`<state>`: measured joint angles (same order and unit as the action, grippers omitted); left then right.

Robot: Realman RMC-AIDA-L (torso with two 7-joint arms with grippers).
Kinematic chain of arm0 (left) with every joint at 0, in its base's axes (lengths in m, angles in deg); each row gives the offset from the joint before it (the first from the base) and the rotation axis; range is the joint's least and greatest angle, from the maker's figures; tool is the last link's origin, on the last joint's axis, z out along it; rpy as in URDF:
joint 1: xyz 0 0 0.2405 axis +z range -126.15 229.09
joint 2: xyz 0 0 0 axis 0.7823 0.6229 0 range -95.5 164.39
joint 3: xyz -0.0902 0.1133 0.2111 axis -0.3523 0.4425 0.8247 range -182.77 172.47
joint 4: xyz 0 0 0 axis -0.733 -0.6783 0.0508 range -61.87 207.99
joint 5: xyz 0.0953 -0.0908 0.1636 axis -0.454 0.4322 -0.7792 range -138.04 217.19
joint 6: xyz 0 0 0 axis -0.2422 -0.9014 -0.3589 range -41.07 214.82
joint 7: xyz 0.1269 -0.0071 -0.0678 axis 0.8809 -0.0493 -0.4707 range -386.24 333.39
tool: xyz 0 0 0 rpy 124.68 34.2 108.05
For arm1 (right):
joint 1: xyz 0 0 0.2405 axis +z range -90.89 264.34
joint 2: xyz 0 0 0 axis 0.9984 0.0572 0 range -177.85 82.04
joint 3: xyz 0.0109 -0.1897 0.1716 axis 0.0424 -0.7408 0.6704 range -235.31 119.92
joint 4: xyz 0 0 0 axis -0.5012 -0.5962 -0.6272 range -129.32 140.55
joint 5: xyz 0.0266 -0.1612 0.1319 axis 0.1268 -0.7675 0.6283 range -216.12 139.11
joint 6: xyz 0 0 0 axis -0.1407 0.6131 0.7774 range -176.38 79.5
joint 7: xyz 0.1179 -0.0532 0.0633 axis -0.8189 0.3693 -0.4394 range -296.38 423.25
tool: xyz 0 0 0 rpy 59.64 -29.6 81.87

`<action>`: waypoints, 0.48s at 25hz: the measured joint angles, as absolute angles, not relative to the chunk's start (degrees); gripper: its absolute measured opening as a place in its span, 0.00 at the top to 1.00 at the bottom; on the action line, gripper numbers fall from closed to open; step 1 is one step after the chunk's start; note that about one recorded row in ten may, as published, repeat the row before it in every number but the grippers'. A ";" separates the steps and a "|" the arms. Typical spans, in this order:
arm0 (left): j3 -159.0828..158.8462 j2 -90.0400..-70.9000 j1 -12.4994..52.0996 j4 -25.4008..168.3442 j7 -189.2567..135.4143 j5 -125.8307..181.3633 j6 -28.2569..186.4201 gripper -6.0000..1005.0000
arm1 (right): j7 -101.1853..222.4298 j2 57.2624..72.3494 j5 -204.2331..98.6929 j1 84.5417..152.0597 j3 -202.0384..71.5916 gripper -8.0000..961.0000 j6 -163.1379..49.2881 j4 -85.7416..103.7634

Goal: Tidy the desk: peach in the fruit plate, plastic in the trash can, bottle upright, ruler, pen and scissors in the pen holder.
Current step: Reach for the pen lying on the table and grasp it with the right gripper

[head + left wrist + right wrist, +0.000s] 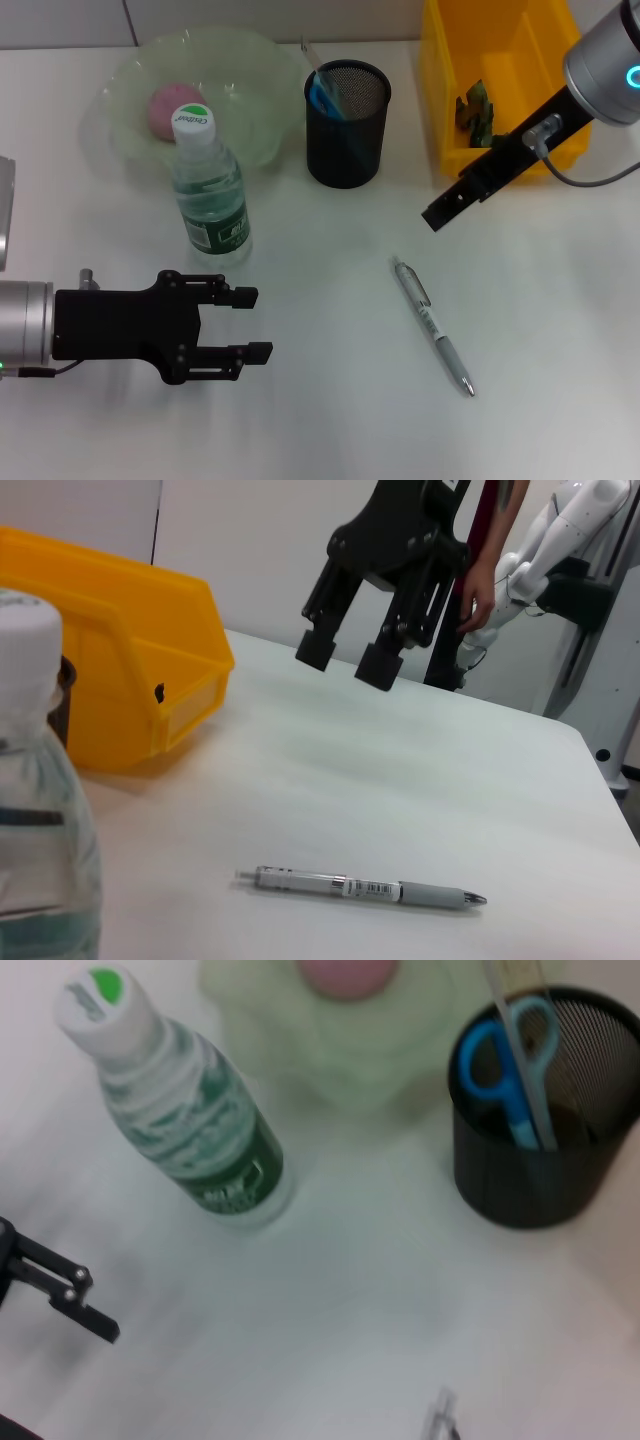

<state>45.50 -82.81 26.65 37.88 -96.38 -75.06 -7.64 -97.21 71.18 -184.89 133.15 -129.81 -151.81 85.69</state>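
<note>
The pink peach [168, 108] lies in the clear green fruit plate [255, 60] at the back left. In front of it the bottle [208, 190] stands upright, white cap on. Blue scissors [322, 97] and a ruler [312, 58] stand in the black mesh pen holder [347, 140]. Crumpled dark plastic [475, 108] sits in the yellow trash can [500, 50]. The pen [432, 325] lies flat on the table. My left gripper [250, 325] is open, low, near the bottle's front. My right gripper [438, 215] hangs open above the table between pen and bin, holding nothing [345, 658].
White table all around. The right wrist view shows the bottle [185, 1125], the pen holder [545, 1160] with the scissors [500, 1065], and one of the left gripper's fingers [70, 1295]. The pen [365, 887] lies well below the right gripper.
</note>
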 joint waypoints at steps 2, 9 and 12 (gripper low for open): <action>45.49 -82.82 26.60 37.63 -96.53 -75.10 -7.68 0.32 | -98.11 71.18 -185.63 133.37 -129.80 0.23 -152.18 84.98; 45.47 -82.81 26.60 37.46 -96.72 -75.14 -7.71 0.32 | -101.22 71.56 -185.92 132.39 -130.56 0.23 -151.56 82.12; 45.36 -82.79 26.96 37.46 -96.64 -75.22 -7.31 0.32 | -102.31 71.58 -185.92 132.56 -132.16 0.23 -151.55 81.02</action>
